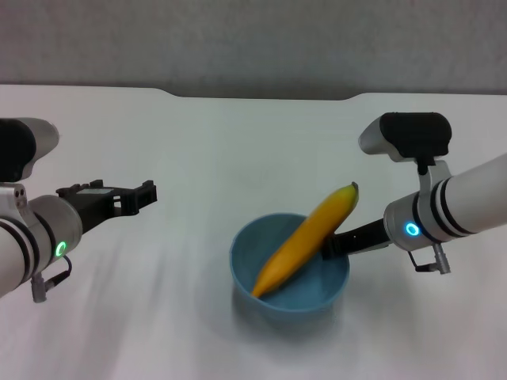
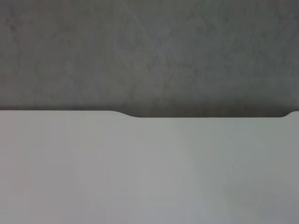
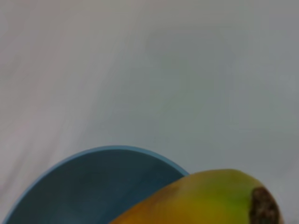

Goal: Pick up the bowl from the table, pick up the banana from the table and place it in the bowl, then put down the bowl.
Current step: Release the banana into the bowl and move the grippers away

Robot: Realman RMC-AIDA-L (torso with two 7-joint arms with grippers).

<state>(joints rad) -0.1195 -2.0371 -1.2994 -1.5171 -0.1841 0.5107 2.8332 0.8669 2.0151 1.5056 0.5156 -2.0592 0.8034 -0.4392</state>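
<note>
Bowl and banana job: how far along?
Done: the banana lies in the bowl, one end inside, the other over the rim. In hand: the right gripper is at the bowl's rim beside the banana; whether it grips is unclear. The left gripper is open, off to the side above the table. Left: whether the bowl rests on the table is unclear.

The head camera looks forward and down over the whole table [image 1: 198, 150], the left wrist camera faces its notched far edge, and the right wrist camera sits close above the bowl [image 3: 93, 186] and banana [image 3: 210, 196].
</note>
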